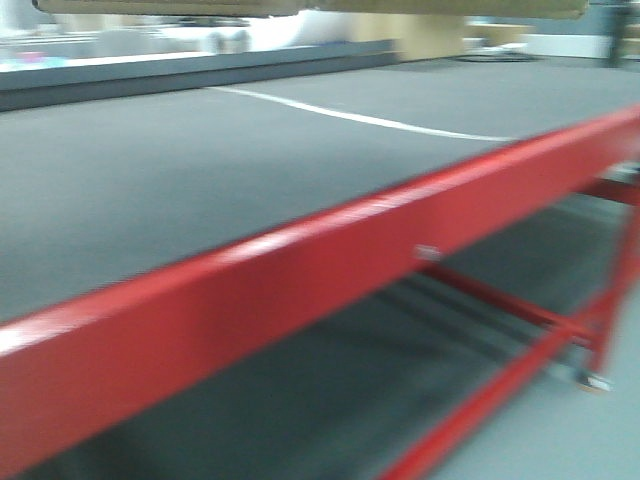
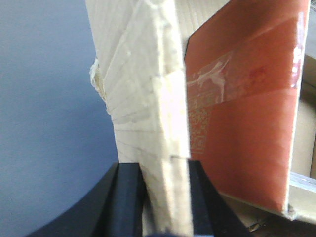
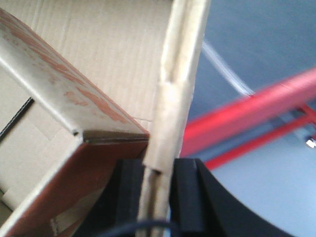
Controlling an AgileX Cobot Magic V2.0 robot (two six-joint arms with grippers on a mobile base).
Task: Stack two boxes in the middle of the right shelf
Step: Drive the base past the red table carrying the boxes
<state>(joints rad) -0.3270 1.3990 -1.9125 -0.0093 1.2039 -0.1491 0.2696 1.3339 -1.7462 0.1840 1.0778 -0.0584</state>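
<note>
Red steel frames the counter that fills my front view, its rail running from lower left up to the right. Its top is dark grey and matte, crossed by one thin white line. Under it are a second grey level and red braces, with a small foot on the pale grey floor. The room behind is a bright blur; I make out only a long grey ledge.

The box shows as a cardboard strip at the very top of the front view, above the counter. My left hand is clamped on a ribbed cardboard wall, beside a rust-red taped flap. My right hand pinches another wall edge, and the red rail sits off to its right.
</note>
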